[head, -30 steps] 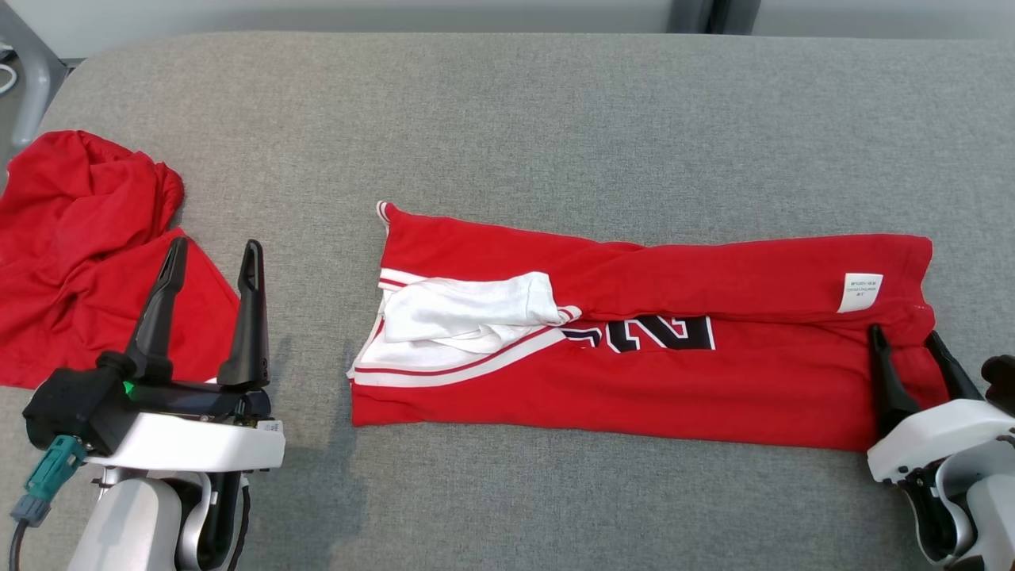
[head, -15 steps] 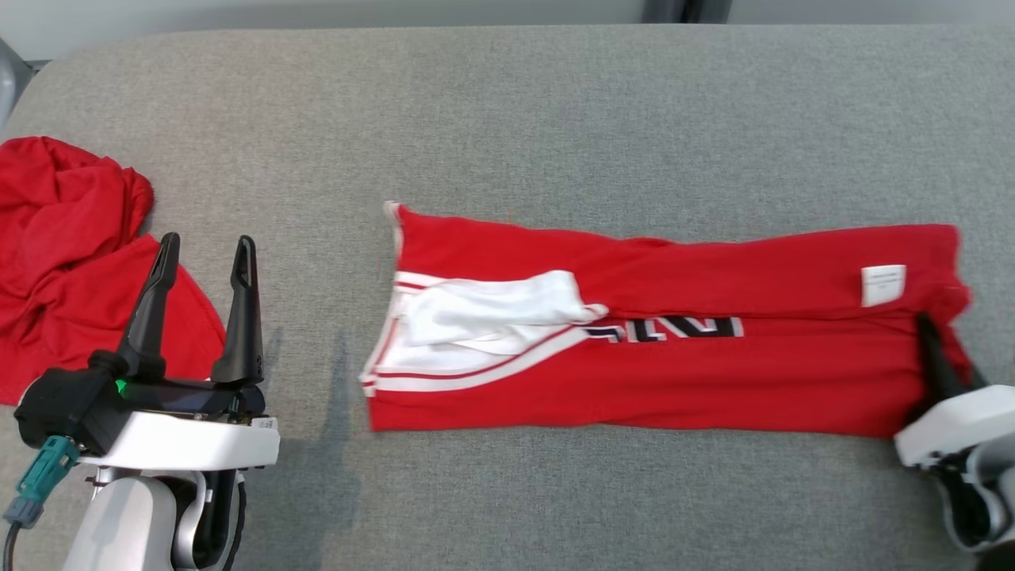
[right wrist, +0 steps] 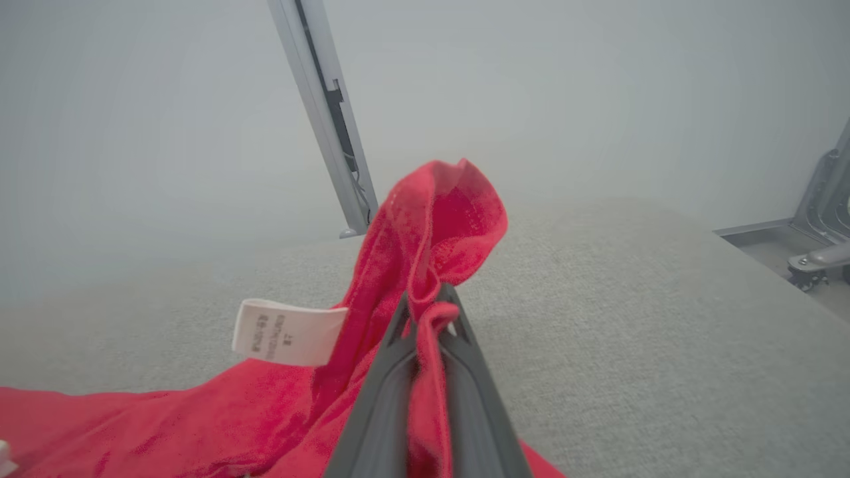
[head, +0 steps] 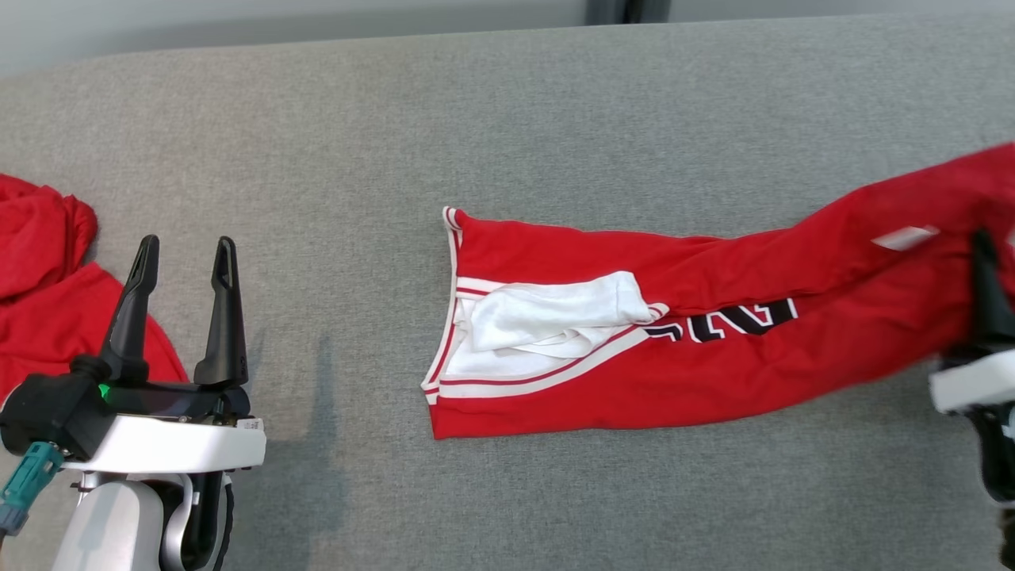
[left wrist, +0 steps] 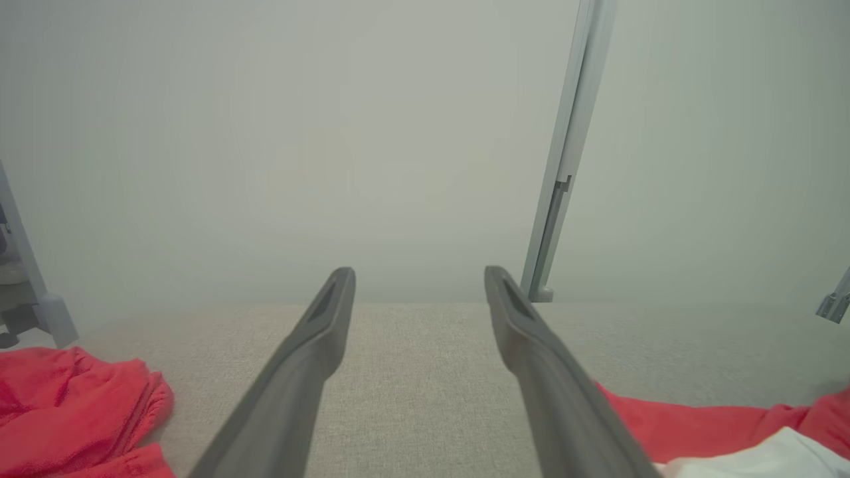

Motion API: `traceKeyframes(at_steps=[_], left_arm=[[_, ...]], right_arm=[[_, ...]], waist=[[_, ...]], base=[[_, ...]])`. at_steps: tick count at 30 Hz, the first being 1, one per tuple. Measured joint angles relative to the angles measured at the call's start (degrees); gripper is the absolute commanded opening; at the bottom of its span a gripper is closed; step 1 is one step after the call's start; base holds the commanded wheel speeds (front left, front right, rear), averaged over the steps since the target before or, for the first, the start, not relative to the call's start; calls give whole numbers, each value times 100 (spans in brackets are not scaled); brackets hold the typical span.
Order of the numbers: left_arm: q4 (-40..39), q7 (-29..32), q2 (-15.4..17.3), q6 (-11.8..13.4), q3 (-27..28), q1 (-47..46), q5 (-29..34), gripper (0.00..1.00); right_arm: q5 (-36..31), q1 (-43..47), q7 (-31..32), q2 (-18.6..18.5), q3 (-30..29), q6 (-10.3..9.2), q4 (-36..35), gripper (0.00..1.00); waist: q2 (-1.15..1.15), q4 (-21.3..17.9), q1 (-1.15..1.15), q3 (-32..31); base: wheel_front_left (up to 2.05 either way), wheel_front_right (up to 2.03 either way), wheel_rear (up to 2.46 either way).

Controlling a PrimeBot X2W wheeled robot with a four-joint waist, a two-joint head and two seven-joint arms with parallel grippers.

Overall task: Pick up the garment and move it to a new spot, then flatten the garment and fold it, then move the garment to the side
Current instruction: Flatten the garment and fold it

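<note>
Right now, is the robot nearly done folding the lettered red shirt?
Partly. Done: the shirt is folded into a long strip on the table. In hand: the right hand is shut on one end, raised off the table; the left hand is open and empty. Left: probably folding it shorter, then moving it aside.

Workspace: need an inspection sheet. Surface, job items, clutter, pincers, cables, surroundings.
Surface: grey fabric-covered top.
Job's things: red jersey, folded into a long strip; white label near its right end.
Clutter: crumpled red garment at far left.
Pincers: left pincer open, holding nothing; right pincer shut on the jersey's right end.
Cables: teal connector with a cable at the left arm.
Surroundings: pale wall, grey metal post.
</note>
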Motion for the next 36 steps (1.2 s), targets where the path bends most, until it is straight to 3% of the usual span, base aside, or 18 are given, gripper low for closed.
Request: traceKeyframes(at_steps=[8, 13, 19, 27, 28, 29, 30, 31, 36], left_arm=[[-13, 24, 29, -1, -73, 10, 0, 100], [-7, 25, 3, -20, -152, -52, -3, 100], [97, 23, -101, -100, -265, -122, -47, 100], [336, 15, -247, -216, -416, -362, -48, 100], [359, 15, -247, -227, -413, -373, -47, 100], [371, 14, -249, -235, -405, -383, -43, 100], [385, 13, -247, -253, -398, -389, -41, 100], [404, 8, -247, -253, -387, -400, -40, 100], [448, 7, -247, -276, -360, -442, -4, 100]], right_arm=[[-270, -207, 658, 614, 936, -1, -1757, 0], [-300, -344, 1146, 1105, 1800, 0, -2290, 0], [-254, -639, 1191, 1634, 2614, 0, -1739, 0], [149, -1143, 601, 1774, 3298, -1, -185, 0], [230, -1190, 523, 1784, 3388, -1, -108, 9], [300, -1243, 467, 1786, 3477, -1, -35, 47], [374, -1282, 420, 1783, 3571, -1, -8, 56], [439, -1310, 376, 1782, 3675, -1, 5, 100], [609, -1376, 237, 1783, 4024, -1, -8, 100]], waist=[[0, -136, 0, -84], [0, -35, 0, -41], [0, 182, 0, 63], [0, 529, 0, 294], [0, 540, 0, 316], [0, 541, 0, 331], [0, 527, 0, 337], [0, 506, 0, 337], [0, 401, 0, 295]], base=[[0, 0, 0], [0, 0, 0], [0, 0, 0], [0, 0, 0], [0, 0, 0], [0, 0, 0], [0, 0, 0], [0, 0, 0], [0, 0, 0]])
